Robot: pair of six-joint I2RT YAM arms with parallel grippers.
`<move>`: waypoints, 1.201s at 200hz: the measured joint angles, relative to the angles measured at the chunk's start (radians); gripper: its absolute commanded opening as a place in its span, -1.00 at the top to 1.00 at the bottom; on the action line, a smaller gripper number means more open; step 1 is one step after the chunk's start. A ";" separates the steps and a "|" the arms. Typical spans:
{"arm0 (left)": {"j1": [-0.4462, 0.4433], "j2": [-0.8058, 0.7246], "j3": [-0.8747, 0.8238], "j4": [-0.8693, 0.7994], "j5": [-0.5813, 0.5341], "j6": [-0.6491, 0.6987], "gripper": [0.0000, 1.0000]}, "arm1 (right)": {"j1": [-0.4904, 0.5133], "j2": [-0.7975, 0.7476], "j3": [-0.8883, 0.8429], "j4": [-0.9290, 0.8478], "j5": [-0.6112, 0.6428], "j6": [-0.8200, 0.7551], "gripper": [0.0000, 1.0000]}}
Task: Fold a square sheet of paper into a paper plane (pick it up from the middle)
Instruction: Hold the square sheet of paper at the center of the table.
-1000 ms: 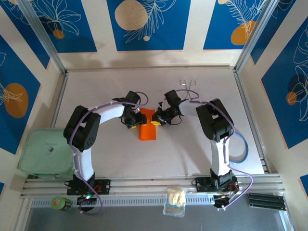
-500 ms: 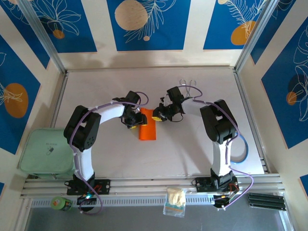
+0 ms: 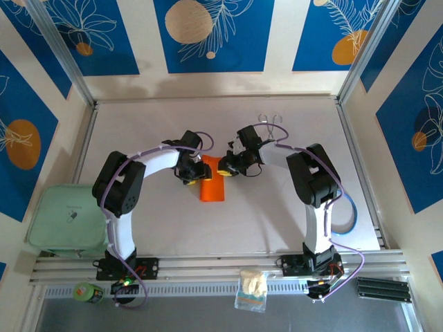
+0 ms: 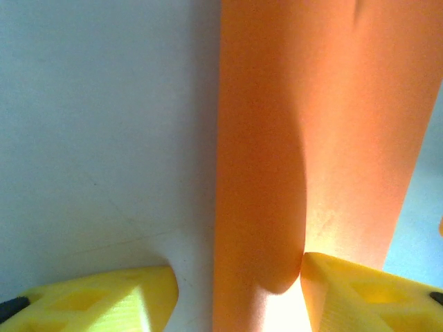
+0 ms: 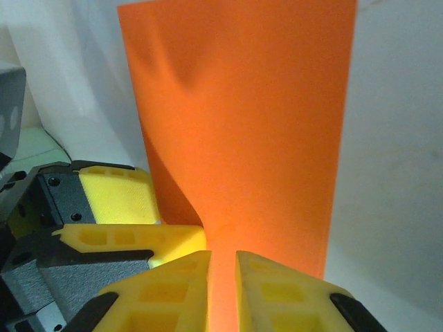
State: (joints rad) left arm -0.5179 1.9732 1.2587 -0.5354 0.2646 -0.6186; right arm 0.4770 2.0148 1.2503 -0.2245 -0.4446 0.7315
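The right tool (image 5: 221, 261) hovers over the folded bright orange paper sheet (image 5: 242, 117). The left tool (image 4: 239, 273) stands wide astride its edge.

- Left arm (image 3: 149, 160) arcs in towards the bench (image 3: 277, 221) middle; left claw (image 4: 239, 287) stands spread.
- Right arm (image 3: 308, 166) mirrors it; right claw (image 5: 223, 266) hovers over the square sheet of paper (image 5: 242, 124).

A white table (image 3: 173, 228) is enclosed on three sides by cream walls (image 3: 280, 41), on which blue panels (image 3: 212, 34) with white leaves and orange discs are printed. Aluminium posts (image 3: 61, 52) are set at the table's far corners, and soft shadows are cast along its far edge.
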 measured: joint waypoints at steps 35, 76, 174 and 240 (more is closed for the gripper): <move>0.000 0.003 0.001 -0.004 0.000 -0.003 -0.18 | 0.008 0.021 0.005 -0.008 0.000 -0.010 0.69; 0.000 0.006 0.002 -0.008 -0.001 -0.016 -0.18 | 0.008 0.032 0.005 -0.018 0.000 -0.012 0.69; 0.001 0.008 0.003 -0.008 0.000 -0.030 -0.19 | 0.010 0.056 0.006 -0.036 0.000 -0.033 0.73; -0.002 -0.012 0.039 -0.038 -0.001 -0.031 -0.21 | 0.013 0.064 0.026 -0.087 0.037 -0.082 0.83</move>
State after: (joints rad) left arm -0.5194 1.9610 1.2980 -0.5732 0.2638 -0.6491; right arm 0.4900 2.0789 1.2766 -0.3119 -0.4076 0.6495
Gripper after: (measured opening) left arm 0.600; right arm 0.095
